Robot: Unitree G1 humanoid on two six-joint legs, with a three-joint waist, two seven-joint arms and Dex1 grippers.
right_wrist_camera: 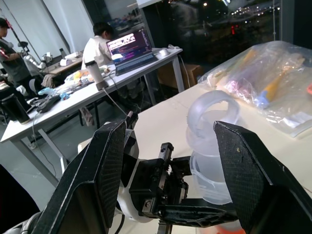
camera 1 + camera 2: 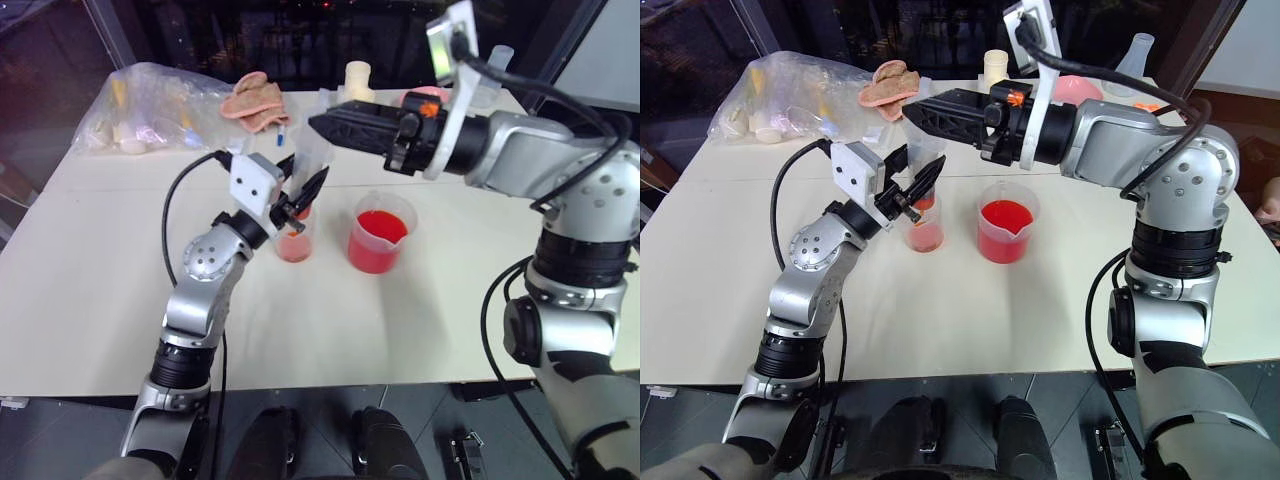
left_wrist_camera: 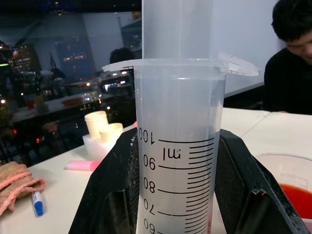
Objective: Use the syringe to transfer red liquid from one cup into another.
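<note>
While I watch from the head camera, my left tool point(image 2: 303, 196) is clamped on the syringe point(image 2: 310, 165), holding its barrel upright over the smaller cup point(image 2: 296, 240), the tip down inside it. That cup holds red liquid point(image 2: 294, 249). Just right of the cup stands the beaker point(image 2: 379, 234), partly full of red. My right tool point(image 2: 322, 127) hangs with fingers apart, gripping nothing, at the syringe's plunger top, above the cup. Both cups sit on the white worktop point(image 2: 420, 320).
</note>
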